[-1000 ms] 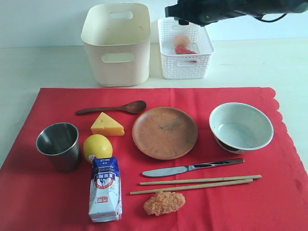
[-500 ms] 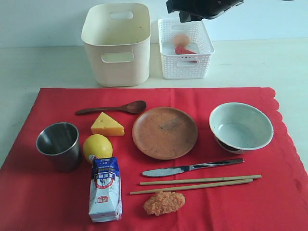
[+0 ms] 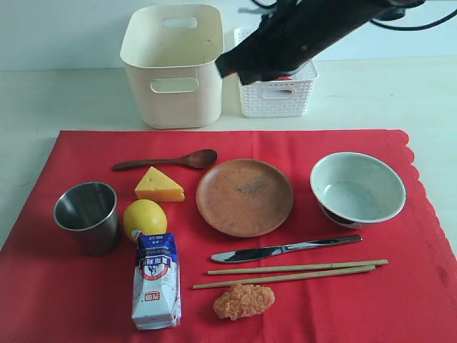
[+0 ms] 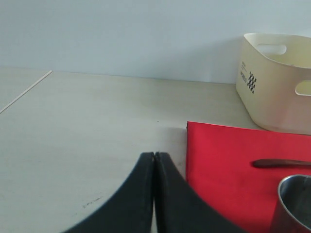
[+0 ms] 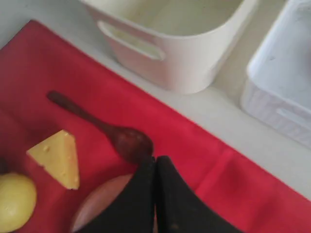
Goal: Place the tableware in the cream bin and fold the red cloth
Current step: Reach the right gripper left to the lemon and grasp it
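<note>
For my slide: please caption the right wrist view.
Shut fingers aimed at the wooden spoon on the red cloth, cream bin nearby.

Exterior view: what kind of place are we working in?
Probably a staged dining setup on a lab bench: pale table against a bare wall, red cloth laid with plate and bowl, cream bin and white basket behind.

**Food and a white basket on a pale table**

A yellow wedge of holed cheese [image 3: 158,185] sits left of centre, with a round yellow lemon [image 3: 145,218] just below it. Under the lemon a blue-and-white milk carton [image 3: 156,280] lies flat, its top end close against the fruit. Along the bottom edge, near the middle, rests a lumpy orange fried piece [image 3: 243,301]. At the upper middle stands a small white lattice plastic basket [image 3: 275,101], only partly in view. The cream-white tabletop [image 3: 71,100] runs back to a pale wall [image 3: 57,36].
</note>
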